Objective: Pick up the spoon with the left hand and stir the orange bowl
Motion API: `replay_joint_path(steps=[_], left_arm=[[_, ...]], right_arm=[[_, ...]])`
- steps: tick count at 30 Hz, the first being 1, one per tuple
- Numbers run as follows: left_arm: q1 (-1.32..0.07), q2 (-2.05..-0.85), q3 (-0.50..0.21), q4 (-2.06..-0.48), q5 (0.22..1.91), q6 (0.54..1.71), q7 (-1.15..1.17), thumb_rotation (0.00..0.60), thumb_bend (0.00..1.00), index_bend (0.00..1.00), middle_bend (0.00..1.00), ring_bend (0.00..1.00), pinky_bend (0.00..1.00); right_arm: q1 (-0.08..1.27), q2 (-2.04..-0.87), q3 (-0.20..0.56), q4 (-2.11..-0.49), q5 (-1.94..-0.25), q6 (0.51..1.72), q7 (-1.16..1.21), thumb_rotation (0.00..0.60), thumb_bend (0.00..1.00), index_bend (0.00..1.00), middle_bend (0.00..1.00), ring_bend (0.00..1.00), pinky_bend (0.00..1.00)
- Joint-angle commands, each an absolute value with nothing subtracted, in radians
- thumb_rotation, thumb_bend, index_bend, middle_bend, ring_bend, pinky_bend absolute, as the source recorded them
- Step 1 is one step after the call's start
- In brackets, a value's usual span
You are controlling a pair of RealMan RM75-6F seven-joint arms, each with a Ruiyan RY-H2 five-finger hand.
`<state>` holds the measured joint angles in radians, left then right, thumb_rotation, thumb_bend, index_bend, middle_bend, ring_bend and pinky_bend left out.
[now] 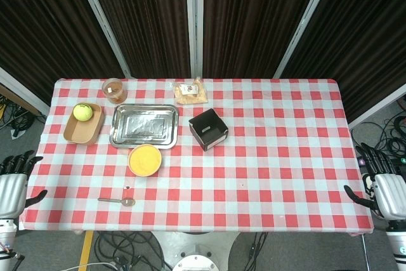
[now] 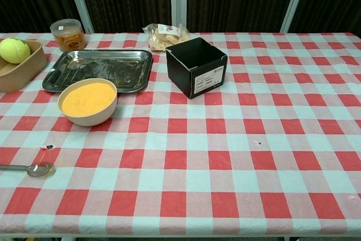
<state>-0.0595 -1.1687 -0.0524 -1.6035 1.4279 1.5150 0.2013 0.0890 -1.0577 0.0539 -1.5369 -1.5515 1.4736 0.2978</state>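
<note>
- Your left hand [image 1: 14, 185] hangs off the left edge of the table [image 1: 285, 176], beside the front-left corner. Its fingers are apart and it holds nothing.
- The cardboard tray [image 1: 82, 128] with a tennis ball [image 1: 82, 112] in it sits near the left edge.
- The spoon [image 1: 118, 201] lies flat near the front edge, bowl end to the right, well apart from your left hand.
- A clear lidded cup [image 1: 115, 91] stands near the back edge.
- The orange bowl [image 1: 144, 160] is behind the spoon, just in front of the steel tray [image 1: 144, 125].
- A snack bag [image 1: 191, 92] lies at the back edge.
- The open black box [image 1: 208, 129] stands right of the steel tray.
- Your right hand [image 1: 384, 185] is off the right edge, near the front-right corner, fingers spread, holding nothing.
</note>
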Motion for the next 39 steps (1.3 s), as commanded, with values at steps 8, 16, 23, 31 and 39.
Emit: replay_joint_path(steps=[8,16,23,31,39], left_arm=[[-0.052,-1.166,-0.05,-1.614,1.427,1.52,0.205,0.6,0.09,0.29,0.24,0.19,0.16],[-0.051,-1.162,-0.048,-1.616,1.436,1.521,0.199,0.6,0.09,0.29,0.24,0.19,0.16],[-0.109,-1.156,-0.042,-1.577,1.46,1.421,0.156,0.6,0.12,0.38,0.39,0.32,0.37],[-0.215,-1.189,-0.008,-1.551,1.486,1.218,0.081,0.6,0.2,0.5,0.75,0.72,0.88],[-0.281,-1.278,0.014,-1.498,1.473,1.089,0.074,0.6,0.22,0.51,0.87,0.85,0.98]], right_arm=[[0.09,-1.053,0.054,-1.535,-1.561,1.482,0.304,0.6,0.2,0.0,0.03,0.0,0.0],[0.088,-1.052,0.053,-1.522,-1.57,1.498,0.322,0.6,0.2,0.0,0.04,0.0,0.0],[0.103,-1.04,0.066,-1.524,-1.577,1.499,0.316,0.6,0.2,0.0,0.04,0.0,0.0],[0.122,-1.038,0.07,-1.537,-1.574,1.478,0.299,0.6,0.2,0.0,0.05,0.0,0.0],[0.127,-1.035,0.071,-1.547,-1.567,1.471,0.286,0.6,0.2,0.0,0.06,0.0,0.0]])
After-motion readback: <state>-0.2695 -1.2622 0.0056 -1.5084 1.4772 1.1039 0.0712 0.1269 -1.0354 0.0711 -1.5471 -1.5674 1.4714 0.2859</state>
